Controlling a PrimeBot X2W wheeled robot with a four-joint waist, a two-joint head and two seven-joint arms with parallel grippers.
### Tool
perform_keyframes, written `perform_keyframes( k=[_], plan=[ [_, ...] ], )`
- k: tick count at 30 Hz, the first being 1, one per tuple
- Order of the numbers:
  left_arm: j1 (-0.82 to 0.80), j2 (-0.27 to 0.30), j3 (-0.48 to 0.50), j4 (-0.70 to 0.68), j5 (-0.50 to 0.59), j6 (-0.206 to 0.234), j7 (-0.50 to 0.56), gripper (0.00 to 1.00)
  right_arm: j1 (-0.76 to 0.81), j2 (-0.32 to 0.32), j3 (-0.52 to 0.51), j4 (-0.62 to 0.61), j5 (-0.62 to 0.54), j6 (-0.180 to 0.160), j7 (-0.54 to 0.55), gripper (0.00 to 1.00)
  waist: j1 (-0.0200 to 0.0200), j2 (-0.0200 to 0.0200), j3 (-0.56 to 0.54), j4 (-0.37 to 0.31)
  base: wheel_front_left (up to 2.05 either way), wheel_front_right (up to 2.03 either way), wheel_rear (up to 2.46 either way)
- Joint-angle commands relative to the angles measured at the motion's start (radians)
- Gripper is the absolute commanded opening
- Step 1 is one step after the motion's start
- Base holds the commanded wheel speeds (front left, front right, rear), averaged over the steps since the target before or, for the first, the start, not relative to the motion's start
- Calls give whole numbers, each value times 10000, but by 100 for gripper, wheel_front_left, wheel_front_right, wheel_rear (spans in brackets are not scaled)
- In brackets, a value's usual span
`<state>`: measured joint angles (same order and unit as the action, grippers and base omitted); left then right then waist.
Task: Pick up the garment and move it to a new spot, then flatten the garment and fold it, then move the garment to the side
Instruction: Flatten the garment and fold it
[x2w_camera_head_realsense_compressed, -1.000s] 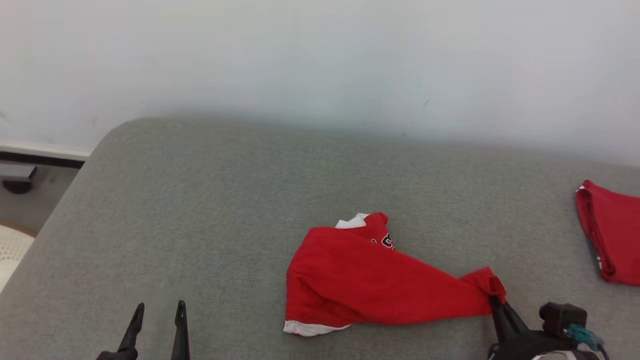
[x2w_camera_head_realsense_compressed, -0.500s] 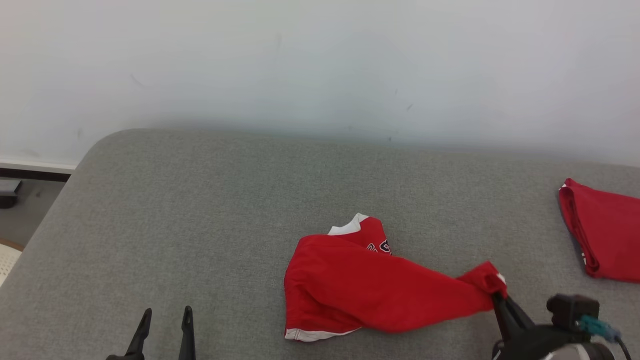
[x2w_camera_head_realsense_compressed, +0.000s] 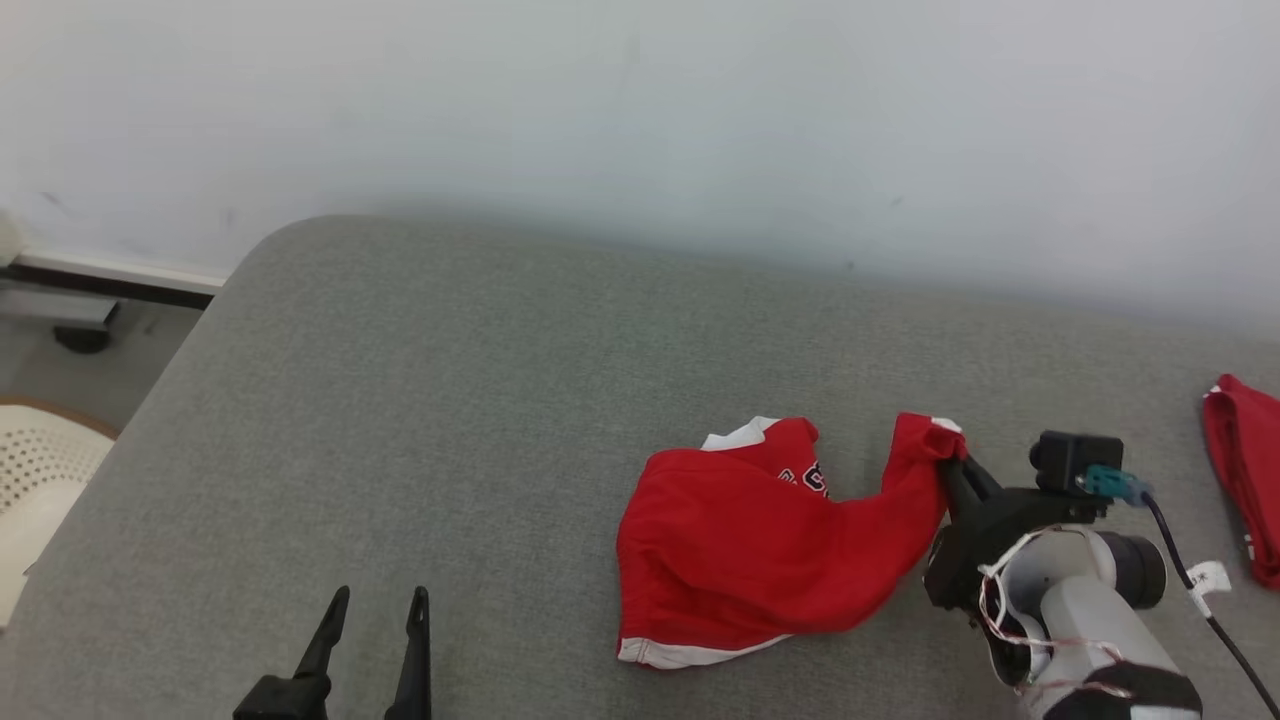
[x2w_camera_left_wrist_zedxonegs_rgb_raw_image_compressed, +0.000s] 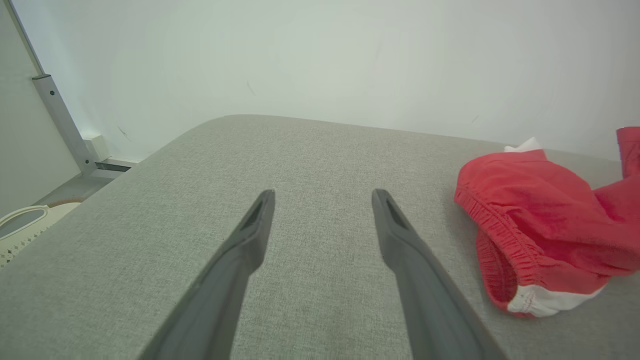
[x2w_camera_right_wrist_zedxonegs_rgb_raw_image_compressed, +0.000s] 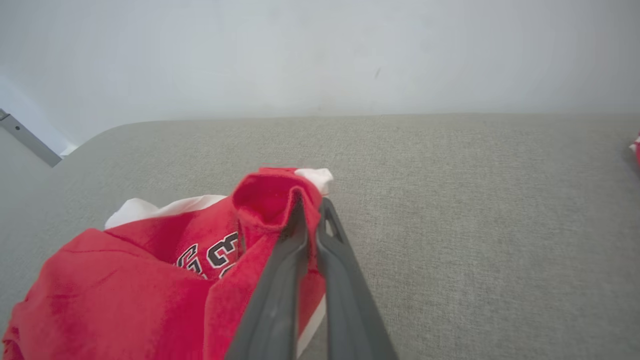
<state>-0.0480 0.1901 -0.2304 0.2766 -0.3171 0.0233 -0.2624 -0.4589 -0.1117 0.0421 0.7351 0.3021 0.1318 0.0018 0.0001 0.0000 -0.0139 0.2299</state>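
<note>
Two red garments lie on the grey padded worktop (x2w_camera_head_realsense_compressed: 450, 400), and the head view has swung a little since a second ago, so the far one, a folded red piece (x2w_camera_head_realsense_compressed: 1245, 470) at the right edge, now shows less of itself. The red shorts (x2w_camera_head_realsense_compressed: 740, 540) lie right of the middle, near the front edge. Their white hem is toward the robot, and a white-trimmed corner and some black-and-white lettering are toward the wall (x2w_camera_head_realsense_compressed: 640, 100).

The right hand (x2w_camera_head_realsense_compressed: 948, 465) is clamped on one corner of the shorts, its fingers pressed together with red cloth and a scrap of white trim pinched at the tips; the right wrist view shows the same grip (x2w_camera_right_wrist_zedxonegs_rgb_raw_image_compressed: 310, 205). A second ago that corner was drawn out low and to the right, with the cloth stretched in a long taper. Now it stands farther back, about level with the white-trimmed corner, and the cloth between them sags in a dip. More of the pale forearm is in view than before.

The left hand (x2w_camera_head_realsense_compressed: 380, 598) remains at the lower left, fingers apart and holding nothing, over bare worktop well left of the shorts (x2w_camera_left_wrist_zedxonegs_rgb_raw_image_compressed: 540, 220). A cream perforated basket (x2w_camera_head_realsense_compressed: 40, 470) stands beyond the worktop's left end.
</note>
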Motion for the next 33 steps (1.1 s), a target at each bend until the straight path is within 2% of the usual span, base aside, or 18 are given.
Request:
perform_keyframes(
  k=[1, 5, 7, 11, 14, 26, 30, 33],
  plan=[
    [-140, -55, -33, 66, 30, -47, -32, 100, -208, -11, 10, 293, -57, -19, -109, 0, -1, 0, 186, 247, 0, 0, 0],
    [-393, -179, -127, 271, 154, -245, -32, 100, -1170, 3, -100, 1930, -106, -19, -895, 0, -1, 0, 294, 512, 0, 0, 0],
    [-473, -230, -131, 368, 188, -277, -32, 100, -1492, -5, -37, 2534, -196, -19, -1393, 100, -1, 0, 296, 563, 0, 0, 0],
    [-621, -338, -69, 485, 273, -339, -32, 100, -1781, -17, 124, 3278, -181, -19, -2215, 100, -1, 0, 266, 521, 0, 0, 0],
    [-551, -359, 42, 523, 296, -374, -32, 100, -1596, -110, 269, 3369, -39, -19, -2524, 100, -1, 0, 195, 363, 0, 0, 0],
    [-175, -511, 422, 421, 504, -489, -32, 100, 725, 184, 1295, 1818, 1575, -19, -2670, 100, -1, 0, 68, -155, 0, 0, 0],
    [-231, -584, 416, 479, 625, -608, -32, 100, 1045, 279, 1647, 1779, 2162, -19, -2540, 100, -1, 0, 184, -64, 0, 0, 0],
    [-382, -580, 427, 531, 644, -697, -32, 100, 903, 146, 1715, 1806, 2122, -19, -2596, 100, -1, 0, 199, 131, 0, 0, 0]
  ],
)
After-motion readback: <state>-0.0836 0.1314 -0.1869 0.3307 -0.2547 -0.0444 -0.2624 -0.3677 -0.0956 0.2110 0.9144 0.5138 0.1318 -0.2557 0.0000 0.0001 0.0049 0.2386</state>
